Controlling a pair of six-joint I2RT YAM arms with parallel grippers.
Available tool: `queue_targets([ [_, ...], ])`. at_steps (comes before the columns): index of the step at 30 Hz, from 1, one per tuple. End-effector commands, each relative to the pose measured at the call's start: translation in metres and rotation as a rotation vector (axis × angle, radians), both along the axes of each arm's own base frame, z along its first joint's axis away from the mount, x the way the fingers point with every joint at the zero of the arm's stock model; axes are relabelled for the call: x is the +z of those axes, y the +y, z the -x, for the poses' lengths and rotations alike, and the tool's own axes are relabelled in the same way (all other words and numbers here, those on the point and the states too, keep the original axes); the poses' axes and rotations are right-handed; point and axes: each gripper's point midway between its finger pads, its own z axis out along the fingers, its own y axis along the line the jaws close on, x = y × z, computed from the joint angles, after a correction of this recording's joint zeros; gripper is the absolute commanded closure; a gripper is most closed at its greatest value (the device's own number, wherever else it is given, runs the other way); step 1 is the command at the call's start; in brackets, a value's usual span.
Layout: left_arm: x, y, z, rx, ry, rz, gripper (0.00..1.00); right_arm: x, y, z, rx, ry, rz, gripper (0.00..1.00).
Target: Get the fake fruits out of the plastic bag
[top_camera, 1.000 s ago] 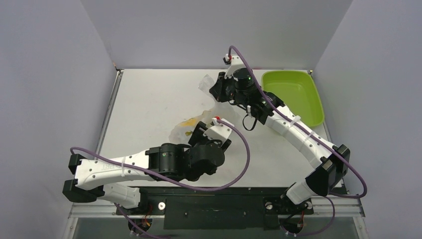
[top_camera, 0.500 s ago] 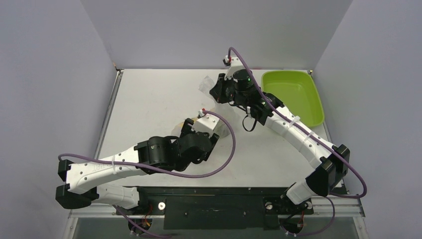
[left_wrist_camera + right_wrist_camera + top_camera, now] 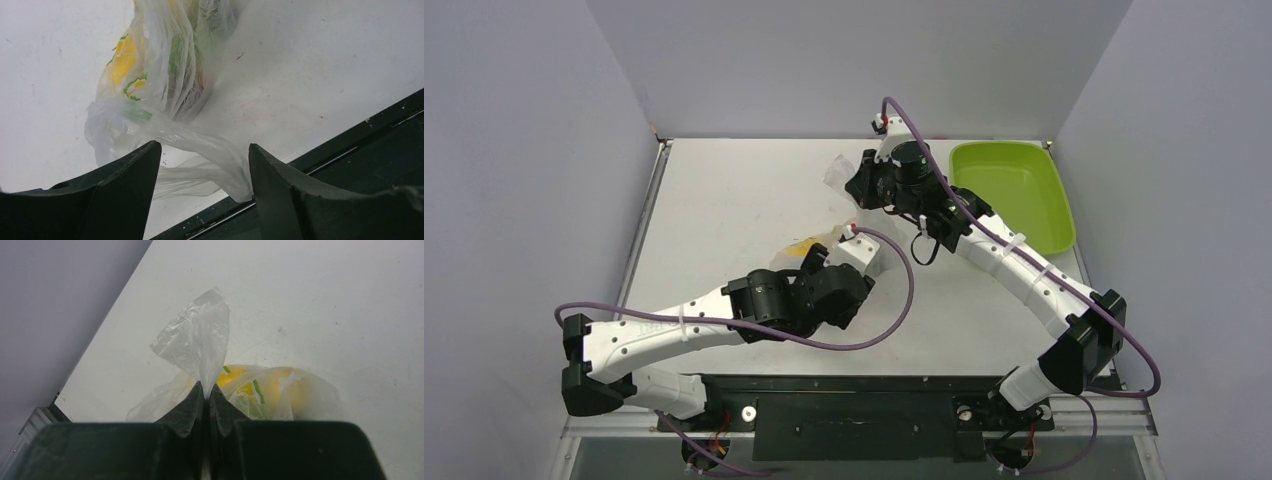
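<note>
Plastic bag lies near the centre of the worktop, with the fake fruits inside it, seen as yellow shapes through the film. Right gripper: jaws pressed together, pinching a corner of film on the far-edge side. Left gripper: jaws spread — a fold of film lies between them, not clamped.

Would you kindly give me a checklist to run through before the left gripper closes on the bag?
1. Right gripper pinches bag: ok, shut on a film corner.
2. Left gripper open: ok, jaws apart.
3. Film in the left gap: ok, a fold lies between the jaws.
4. Fruits inside bag: ok, yellow shows through the film.
5. Bag mouth located: cannot tell.
</note>
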Motion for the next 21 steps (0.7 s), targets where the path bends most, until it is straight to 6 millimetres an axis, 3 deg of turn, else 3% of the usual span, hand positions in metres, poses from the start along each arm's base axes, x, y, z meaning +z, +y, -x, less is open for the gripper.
queue_targets([
  [1, -0.007, 0.004, -0.004, 0.023, 0.043, 0.008, 0.38, 0.029, 0.001, 0.001, 0.0, -0.065, -0.063, 1.0],
  [5, -0.014, 0.0, -0.004, -0.002, 0.096, 0.026, 0.37, 0.029, 0.003, 0.002, 0.007, -0.063, -0.066, 1.0],
  [11, -0.041, -0.005, 0.003, -0.055, 0.194, -0.026, 0.35, 0.031, 0.003, 0.001, 0.007, -0.072, -0.067, 1.0],
  [15, -0.052, -0.005, -0.005, -0.043, 0.233, -0.021, 0.35, 0.031, 0.004, 0.001, 0.008, -0.07, -0.07, 1.0],
  [18, -0.052, -0.005, -0.014, -0.026, 0.24, 0.019, 0.42, 0.03, 0.005, 0.001, 0.012, -0.067, -0.071, 1.0],
  [20, -0.05, -0.007, -0.019, -0.03, 0.245, 0.058, 0.53, 0.028, 0.005, 0.001, 0.012, -0.064, -0.069, 1.0],
  [21, -0.048, -0.008, -0.021, -0.036, 0.251, 0.084, 0.63, 0.028, 0.004, 0.001, 0.012, -0.065, -0.068, 1.0],
])
